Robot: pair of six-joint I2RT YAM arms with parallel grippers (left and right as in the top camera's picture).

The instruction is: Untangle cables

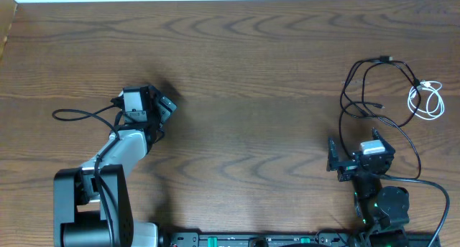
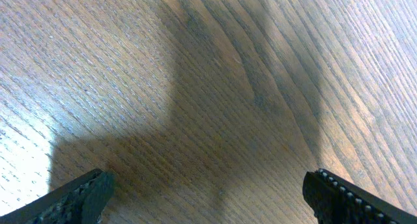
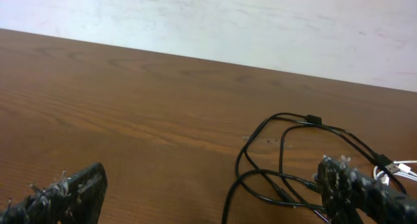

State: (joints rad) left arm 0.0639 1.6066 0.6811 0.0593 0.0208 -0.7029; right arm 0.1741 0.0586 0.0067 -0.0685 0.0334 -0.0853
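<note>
The right pincer (image 3: 208,188) is nearest, its two fingers wide apart and holding nothing. Just ahead of it, on the right part of the desk (image 1: 251,75), lie the black cables (image 3: 280,152) with their loops crossing each other. The white cable (image 1: 426,100) is coiled at their right side and, I think, touches one black loop. The danger is this: if the fingers close over two strands together, pulling may tighten the crossing or drag the whole bunch toward the desk edge. The right arm is folded low and looks along the desk. The left pincer (image 2: 208,193), also apart and empty, points down at the desk, well apart from the cables.
</note>
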